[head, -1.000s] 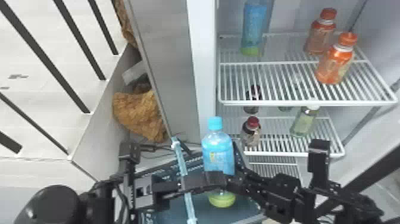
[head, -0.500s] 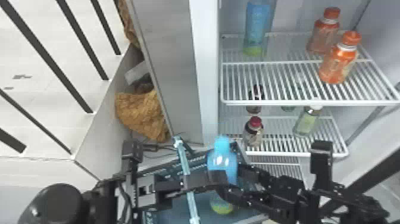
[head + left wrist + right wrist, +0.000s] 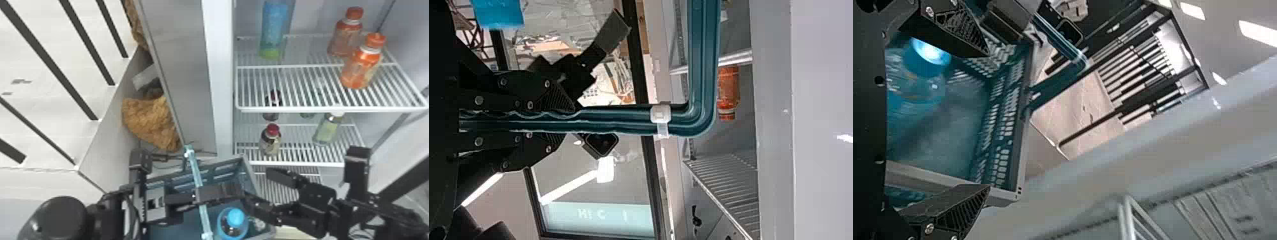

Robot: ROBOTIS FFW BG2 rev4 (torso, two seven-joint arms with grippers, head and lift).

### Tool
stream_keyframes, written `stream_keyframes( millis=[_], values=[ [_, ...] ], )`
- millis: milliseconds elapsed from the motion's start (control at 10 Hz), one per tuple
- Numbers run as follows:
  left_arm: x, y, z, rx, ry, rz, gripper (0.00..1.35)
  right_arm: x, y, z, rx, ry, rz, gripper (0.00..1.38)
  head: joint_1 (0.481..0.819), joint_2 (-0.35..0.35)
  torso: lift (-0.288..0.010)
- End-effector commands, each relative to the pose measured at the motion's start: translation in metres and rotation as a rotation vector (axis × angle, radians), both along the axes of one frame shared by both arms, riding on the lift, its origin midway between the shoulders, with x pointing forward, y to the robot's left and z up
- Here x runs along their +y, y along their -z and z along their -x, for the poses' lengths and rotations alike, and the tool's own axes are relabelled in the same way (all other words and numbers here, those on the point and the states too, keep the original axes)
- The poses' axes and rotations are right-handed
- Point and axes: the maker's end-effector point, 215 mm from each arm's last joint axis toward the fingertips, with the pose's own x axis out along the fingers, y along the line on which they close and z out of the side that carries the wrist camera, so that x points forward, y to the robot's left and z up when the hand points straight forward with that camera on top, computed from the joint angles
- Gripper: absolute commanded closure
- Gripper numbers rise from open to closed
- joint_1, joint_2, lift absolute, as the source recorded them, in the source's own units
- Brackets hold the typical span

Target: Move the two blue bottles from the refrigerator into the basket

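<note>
Facing the refrigerator (image 3: 220, 63); clamping the basket (image 3: 928, 177) by its handle (image 3: 614, 120) in the left gripper (image 3: 571, 120), with the right gripper (image 3: 987, 120) wide open, empty, near one blue bottle (image 3: 232, 225) inside. For the second blue bottle (image 3: 274, 28), upper-shelf, likely slick, firm, weighty: grasp mid-body.

Orange bottles (image 3: 360, 71) — two, crumpled brown bundle (image 3: 151, 123)

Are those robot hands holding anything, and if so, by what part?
The left gripper holds the basket by its handle; the right gripper is open and holds nothing.
</note>
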Motion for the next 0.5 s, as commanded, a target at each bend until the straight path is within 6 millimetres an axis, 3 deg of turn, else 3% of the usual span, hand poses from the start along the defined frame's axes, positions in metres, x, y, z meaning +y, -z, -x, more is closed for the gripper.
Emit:
stream_keyframes(
  millis=[0, 400],
  values=[
    [0.0, 0.0, 0.0, 0.0, 0.002, 0.002, 1.2, -0.019, -0.007, -0.009, -0.037, 0.045, 0.024, 0.12, 0.695, 0.055, -0.01],
    [0.001, 0.001, 0.001, 0.004, -0.002, 0.0, 1.2, -0.04, -0.04, -0.014, -0.14, 0.107, 0.067, 0.13, 0.695, -0.012, -0.01]
  ],
)
